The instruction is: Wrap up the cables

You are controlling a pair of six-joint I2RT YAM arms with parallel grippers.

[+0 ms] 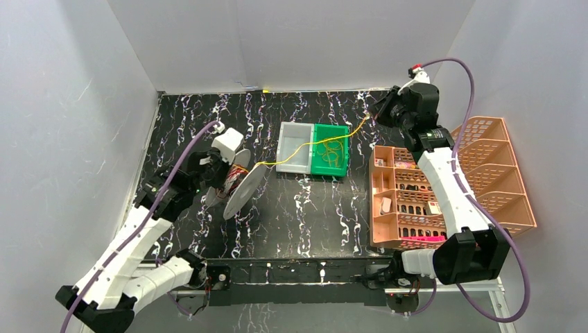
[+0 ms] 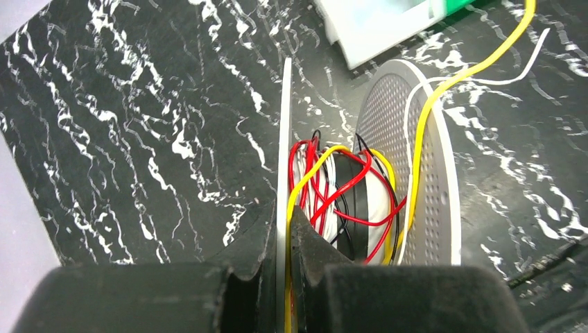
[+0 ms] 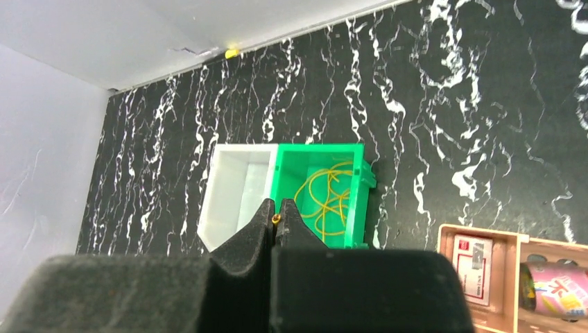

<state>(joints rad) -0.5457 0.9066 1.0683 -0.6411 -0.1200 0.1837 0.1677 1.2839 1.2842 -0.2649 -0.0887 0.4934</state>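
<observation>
White, black-jointed left arm [image 1: 119, 251] and right arm [image 1: 451, 187], each trailing a purple cord [image 1: 473, 94]

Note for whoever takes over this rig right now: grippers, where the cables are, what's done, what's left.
Left gripper: shut on one flange of the spool, held tilted.
Right gripper: shut on the end of a yellow cable, far right.
That cable runs from the spool across the white bin and green bin.
Done: some wire wound on the core.
Left: wind this span; more yellow cables lie in the green bin.
</observation>
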